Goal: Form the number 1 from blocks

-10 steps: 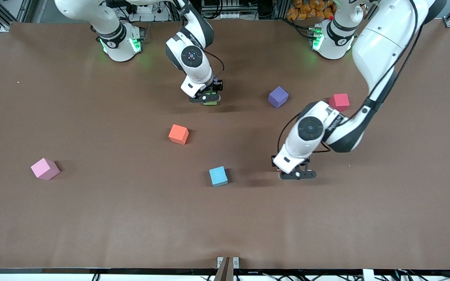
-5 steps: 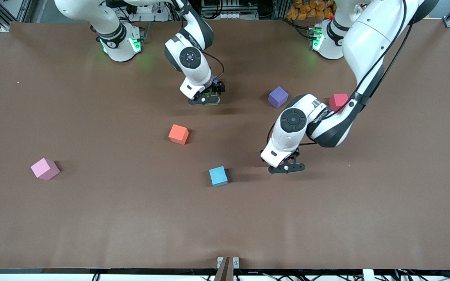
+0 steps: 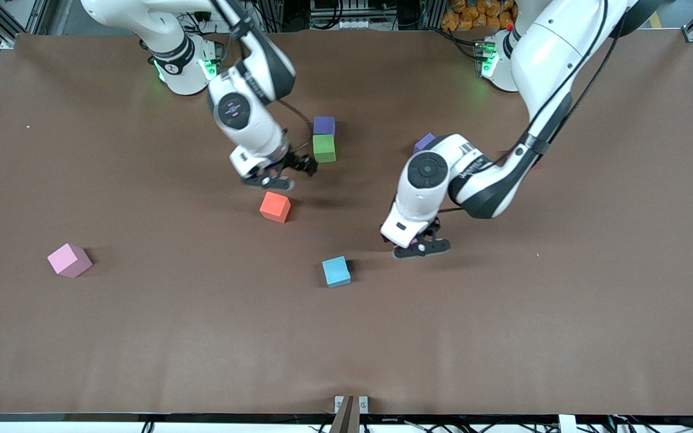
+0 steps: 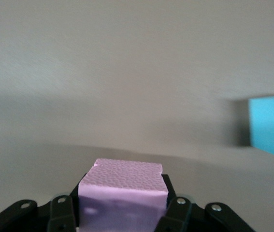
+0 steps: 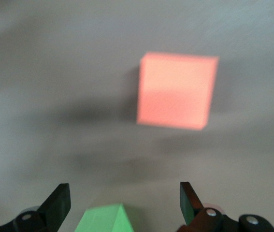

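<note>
Two blocks, purple (image 3: 323, 125) touching green (image 3: 324, 148), began your column; your right pincer (image 3: 278, 175) hung wide over the counter (image 3: 142, 337) above the orange block (image 3: 275, 207), your left pincer (image 3: 417, 243) clamped a pink block (image 4: 122, 195), likely due below green

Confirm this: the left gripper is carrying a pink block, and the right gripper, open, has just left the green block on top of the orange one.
Not quite. The green block sits beside the purple block, touching it, not on the orange block, which lies alone nearer the camera, as the front view shows. The rest holds: the left gripper is shut on a pink block, and the right gripper is open.
</note>
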Controlling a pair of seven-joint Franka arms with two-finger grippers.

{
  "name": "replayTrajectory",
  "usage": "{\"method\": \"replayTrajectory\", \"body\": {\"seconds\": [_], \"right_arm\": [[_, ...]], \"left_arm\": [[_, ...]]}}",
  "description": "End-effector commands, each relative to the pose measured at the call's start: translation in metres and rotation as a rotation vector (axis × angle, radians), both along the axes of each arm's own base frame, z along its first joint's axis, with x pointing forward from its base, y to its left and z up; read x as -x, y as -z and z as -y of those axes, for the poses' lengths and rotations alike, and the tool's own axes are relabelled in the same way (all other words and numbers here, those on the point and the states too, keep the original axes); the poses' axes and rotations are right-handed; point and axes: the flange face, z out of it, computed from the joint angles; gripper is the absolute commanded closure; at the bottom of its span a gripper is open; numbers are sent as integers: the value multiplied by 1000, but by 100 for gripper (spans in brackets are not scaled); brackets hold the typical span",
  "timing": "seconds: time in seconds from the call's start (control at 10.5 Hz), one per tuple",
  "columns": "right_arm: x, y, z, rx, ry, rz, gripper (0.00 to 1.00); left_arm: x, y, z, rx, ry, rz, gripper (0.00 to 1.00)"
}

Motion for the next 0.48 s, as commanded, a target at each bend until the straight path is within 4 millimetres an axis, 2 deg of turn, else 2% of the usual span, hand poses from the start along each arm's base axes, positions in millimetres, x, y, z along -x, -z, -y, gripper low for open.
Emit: {"method": "replayTrajectory", "body": {"seconds": [0.0,0.1,0.29,0.38], "right_arm": [[-41,-4,46,-4,136,-1,0],[-54,-2,68,0,182,1,0],[-63,9,77,10,200,1,0],[-63,17,75,17,200,-6,0]], "left_arm": [[12,-32,35,22,-40,-33,100],[24,-35,53,34,-51,-39,100],[52,-34,87,38,-53,-43,100],[57,-32,96,41,-54,-42,100]]}}
